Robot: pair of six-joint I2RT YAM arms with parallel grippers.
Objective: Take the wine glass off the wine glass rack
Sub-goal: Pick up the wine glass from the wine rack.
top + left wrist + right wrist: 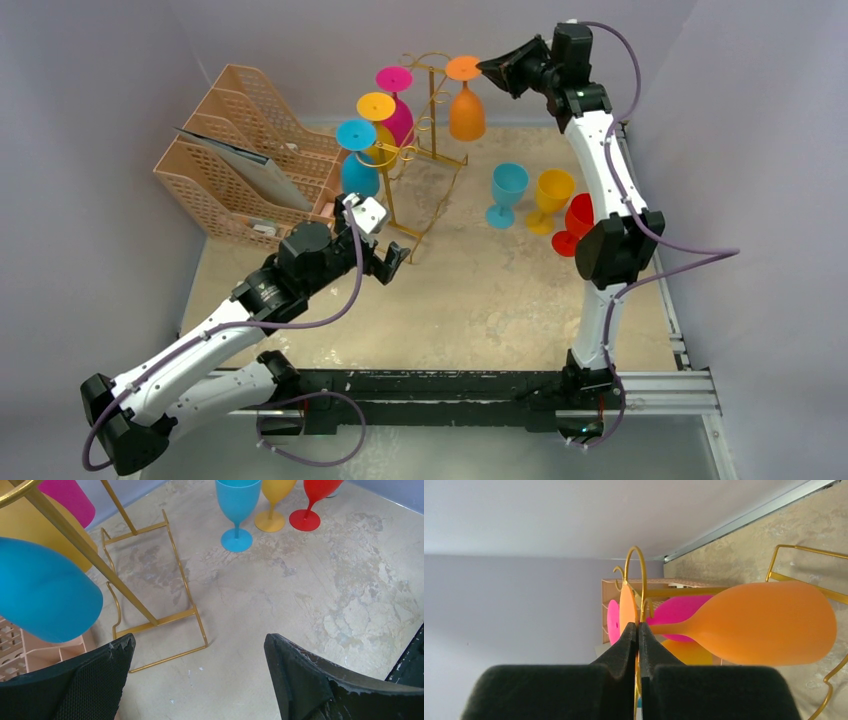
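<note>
In the top view the wine glass rack (435, 100) stands at 12 o'clock on the mottled beige surface (480, 300). Four glasses hang from it bowl-down. The orange wine glass (466, 112) is on the hook at the rack's 3 o'clock side. A pink glass (400, 118), a yellow glass (381, 150) and a blue glass (360, 176) hang in a row towards 8 o'clock.

The right end effector (488, 68) is raised to hook height, at 3 o'clock of the orange glass's round foot, its tip touching the foot's rim. In the right wrist view its two pads are pressed flat together, with the thin orange foot edge-on right at their tips. A gold wire also runs along the seam, so I cannot tell whether the rim is actually caught between them. The orange glass still hangs on its hook.

The left end effector (385, 262) hovers well above the surface, at 9 o'clock of the near corner of the rack's wire base. Its fingers are spread wide and hold nothing.

Three more glasses stand upright on the surface at 4 o'clock of the rack: blue (507, 190), yellow (552, 195) and red (578, 215). The red one is partly hidden behind the right arm. A peach lattice file organizer (240, 150) sits at 9 o'clock of the rack.
</note>
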